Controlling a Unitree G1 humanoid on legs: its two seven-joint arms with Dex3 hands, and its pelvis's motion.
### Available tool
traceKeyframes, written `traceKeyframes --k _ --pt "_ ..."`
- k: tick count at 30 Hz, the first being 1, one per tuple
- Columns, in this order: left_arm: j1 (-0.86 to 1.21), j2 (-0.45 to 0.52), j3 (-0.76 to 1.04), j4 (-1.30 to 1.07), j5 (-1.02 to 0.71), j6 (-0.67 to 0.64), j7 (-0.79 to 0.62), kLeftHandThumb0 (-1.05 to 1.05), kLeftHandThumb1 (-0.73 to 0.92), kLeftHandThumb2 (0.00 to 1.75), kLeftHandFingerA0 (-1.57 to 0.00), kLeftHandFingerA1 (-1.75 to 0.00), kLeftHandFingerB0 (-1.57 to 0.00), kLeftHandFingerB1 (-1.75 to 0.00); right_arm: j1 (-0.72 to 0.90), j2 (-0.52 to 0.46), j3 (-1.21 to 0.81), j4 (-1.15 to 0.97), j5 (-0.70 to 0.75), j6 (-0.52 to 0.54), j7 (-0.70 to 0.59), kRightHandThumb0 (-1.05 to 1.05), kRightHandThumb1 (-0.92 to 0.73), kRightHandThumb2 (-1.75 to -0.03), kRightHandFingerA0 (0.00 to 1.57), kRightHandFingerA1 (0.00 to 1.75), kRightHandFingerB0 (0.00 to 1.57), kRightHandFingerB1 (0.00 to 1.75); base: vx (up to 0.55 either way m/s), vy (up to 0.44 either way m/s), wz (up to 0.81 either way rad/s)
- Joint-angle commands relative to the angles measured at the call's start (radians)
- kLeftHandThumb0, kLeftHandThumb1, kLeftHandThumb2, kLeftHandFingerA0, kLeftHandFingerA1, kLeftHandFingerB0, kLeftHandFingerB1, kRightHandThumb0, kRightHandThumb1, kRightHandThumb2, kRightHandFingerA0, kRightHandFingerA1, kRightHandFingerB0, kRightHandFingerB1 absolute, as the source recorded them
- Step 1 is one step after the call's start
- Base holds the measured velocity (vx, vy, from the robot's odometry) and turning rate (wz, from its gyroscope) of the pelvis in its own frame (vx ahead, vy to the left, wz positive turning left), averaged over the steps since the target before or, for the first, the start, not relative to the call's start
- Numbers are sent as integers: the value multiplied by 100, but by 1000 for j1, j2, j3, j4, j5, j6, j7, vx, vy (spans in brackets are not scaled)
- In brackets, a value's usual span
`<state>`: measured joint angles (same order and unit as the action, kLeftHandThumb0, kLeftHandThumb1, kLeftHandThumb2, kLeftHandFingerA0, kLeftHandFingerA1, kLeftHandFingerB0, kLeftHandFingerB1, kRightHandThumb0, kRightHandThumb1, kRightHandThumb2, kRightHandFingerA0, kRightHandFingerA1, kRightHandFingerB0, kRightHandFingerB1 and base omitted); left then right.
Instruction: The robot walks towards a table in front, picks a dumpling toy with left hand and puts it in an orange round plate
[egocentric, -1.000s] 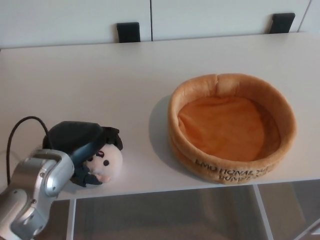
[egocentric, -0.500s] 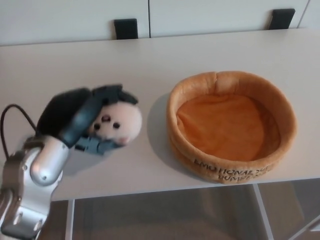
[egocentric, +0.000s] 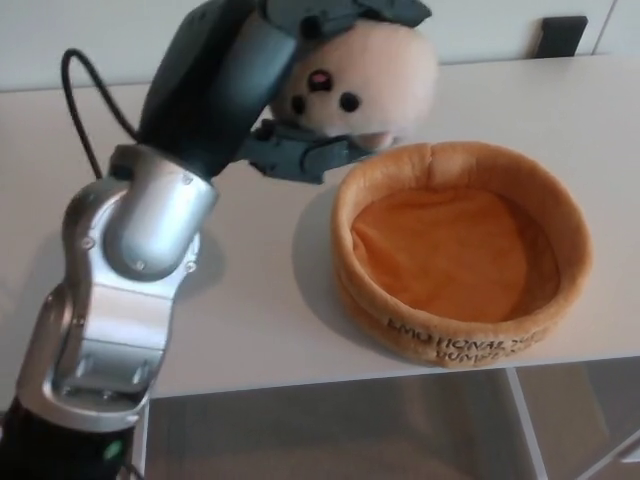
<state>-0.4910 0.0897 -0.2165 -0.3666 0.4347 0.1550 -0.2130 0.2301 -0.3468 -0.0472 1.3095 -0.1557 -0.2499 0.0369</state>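
The left hand (egocentric: 290, 80) is closed around the dumpling toy (egocentric: 360, 85). Dark fingers (egocentric: 340, 12) curl over the top of the toy, and the thumb (egocentric: 300, 157) sits under it. The toy is round and cream colored, with two black dot eyes and a little pink spot on its face. The face looks toward the camera.

Half a second ago the toy was low, just above the table on the left side. Now it is up high, near the top of the picture, and it has moved to the right. It looks bigger because it is closer to the camera. It hangs in the air near the back left edge of the plate (egocentric: 560, 215), not over the middle of it and not touching it.

Behind the hand is the silver arm (egocentric: 135, 270). It was small in the bottom left corner before. Now it stands tall and fills much of the left side. A black cable (egocentric: 85, 110) loops beside it.

The plate is orange, round and soft, with a tall rim. It has dark letters on its front side. Nothing is inside it. It sits in the same place as before, on the right part of the white table (egocentric: 240, 300).

The right hand is not in the picture.
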Motion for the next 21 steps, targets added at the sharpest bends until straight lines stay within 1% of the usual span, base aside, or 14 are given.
traceKeyframes --k 1,4,5,9,10,11,12,15,16,17,18,19,20,21 --pt "-148 -105 -168 118 115 90 11 -15 58 58 -98 -128 -88 -57 -9 -7 7 12 -5 10 5 -59 -63 -90 56 57 22 43 0 0 0" --pt "-168 -120 -202 159 136 108 21 -15 60 58 -97 -128 -89 -57 -12 -5 9 13 -5 11 3 -61 -63 -90 58 58 23 43 0 0 0" --pt "-181 -130 -223 202 149 111 30 -15 59 57 -96 -125 -91 -58 -12 -6 9 10 -5 9 1 -58 -63 -91 59 63 24 44 0 0 0" --pt "-206 -141 -271 311 192 110 57 -14 60 58 -98 -123 -90 -57 -18 -5 8 7 -1 6 3 -62 -63 -90 58 58 25 44 0 0 0" --pt "-210 -139 -280 362 197 93 76 -12 60 58 -99 -122 -88 -57 -24 -1 3 10 4 8 7 -55 -75 -63 65 49 31 31 0 0 0" --pt "-212 -139 -282 376 197 88 82 -12 60 58 -99 -122 -88 -57 -26 0 2 11 5 8 8 -55 -75 -63 65 49 31 31 0 0 0" --pt "-211 -135 -289 403 202 82 89 -13 58 58 -92 -140 -84 -58 -27 -1 -3 11 11 7 16 -55 -75 -63 64 51 31 31 0 0 0" --pt "-211 -124 -294 446 206 65 99 -13 57 57 -91 -142 -81 -56 -30 -3 -3 11 10 8 22 -56 -75 -63 62 52 31 31 0 0 0" --pt "-209 -113 -301 473 213 53 104 -15 58 55 -78 -163 -77 -94 -32 -2 -4 10 10 11 22 -55 -74 -63 64 50 31 31 0 0 0" --pt "-208 -108 -305 484 218 48 106 -15 58 55 -78 -163 -77 -94 -32 -1 -5 10 11 13 22 -55 -74 -63 64 50 31 31 0 0 0" --pt "-205 -98 -312 502 225 41 108 -10 63 53 -77 -172 -80 -76 -34 0 -2 12 8 14 22 -55 -74 -63 63 50 30 31 0 0 0" --pt "-203 -94 -314 508 226 40 108 -10 63 53 -77 -172 -80 -76 -35 0 0 14 5 13 22 -55 -74 -63 63 50 30 31 0 0 0" --pt "-202 -88 -322 513 237 61 91 -21 60 59 -82 -154 -71 -49 -38 -1 1 16 4 15 24 -55 -74 -63 65 54 31 31 0 0 0" --pt "-204 -84 -331 512 248 90 70 -21 60 59 -82 -154 -71 -49 -40 -1 0 16 5 18 25 -55 -74 -63 65 54 31 31 0 0 0"
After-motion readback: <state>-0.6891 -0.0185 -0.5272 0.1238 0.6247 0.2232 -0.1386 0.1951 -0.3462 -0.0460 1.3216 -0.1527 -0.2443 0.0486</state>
